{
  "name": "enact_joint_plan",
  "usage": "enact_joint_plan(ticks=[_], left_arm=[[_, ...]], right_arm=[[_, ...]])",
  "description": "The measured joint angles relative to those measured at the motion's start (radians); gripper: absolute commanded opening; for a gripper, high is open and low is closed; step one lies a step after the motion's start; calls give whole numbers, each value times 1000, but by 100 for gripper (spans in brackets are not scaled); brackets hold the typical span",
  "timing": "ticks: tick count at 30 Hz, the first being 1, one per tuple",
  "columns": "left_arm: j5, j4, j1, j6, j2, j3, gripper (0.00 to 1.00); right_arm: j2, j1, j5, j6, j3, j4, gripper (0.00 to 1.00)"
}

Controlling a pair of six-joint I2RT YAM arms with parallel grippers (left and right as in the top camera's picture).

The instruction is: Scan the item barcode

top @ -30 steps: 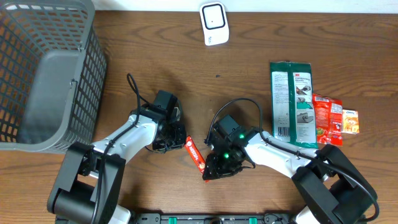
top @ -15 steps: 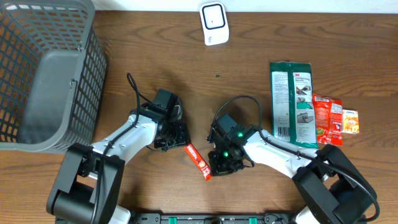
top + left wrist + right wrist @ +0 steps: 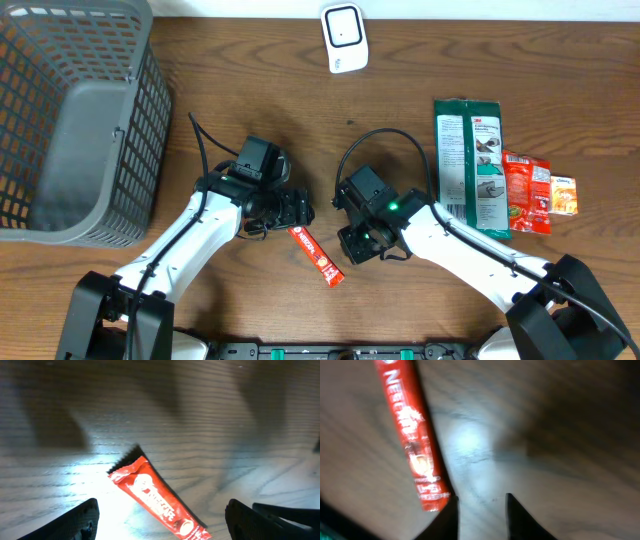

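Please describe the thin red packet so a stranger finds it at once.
On the wooden table, look at the middle, near the robot's side. A narrow red stick packet lies flat there, diagonal. The other red packets sit far right, wider, beside a green pack.

On the counter (image 3: 250, 100): one red coffee stick (image 3: 317, 256) near six o'clock. One white scanner (image 3: 344, 37) at twelve. One grey mesh basket (image 3: 60, 120) at ten. At three o'clock, one green wipes pack (image 3: 468, 165), seemingly two overlapping red sachets (image 3: 522, 190), one small orange packet (image 3: 565, 195).
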Motion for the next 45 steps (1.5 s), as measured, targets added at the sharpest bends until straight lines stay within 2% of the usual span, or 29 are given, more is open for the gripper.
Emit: enact_joint_plan(ticks=[9, 20, 24, 27, 31, 35, 41, 45], left_arm=[[-127, -51, 30, -64, 0, 0, 82], [-163, -129, 113, -75, 0, 0, 82], [-163, -148, 113, -74, 0, 0, 82], [-163, -150, 113, -74, 0, 0, 82], [-163, -150, 113, -74, 0, 0, 82], [-163, -151, 113, -74, 0, 0, 82], [-163, -148, 113, -74, 0, 0, 82], [-163, -148, 113, -74, 0, 0, 82]], right_arm=[[0, 77, -75, -42, 0, -1, 33], [98, 140, -17, -14, 0, 18, 40], [121, 140, -9, 1, 0, 19, 22], [121, 136, -5, 16, 0, 18, 19], [121, 81, 6, 37, 0, 19, 26], [121, 11, -8, 46, 0, 22, 28], [121, -8, -171, 5, 0, 81, 31], [121, -1, -236, -16, 0, 88, 38]])
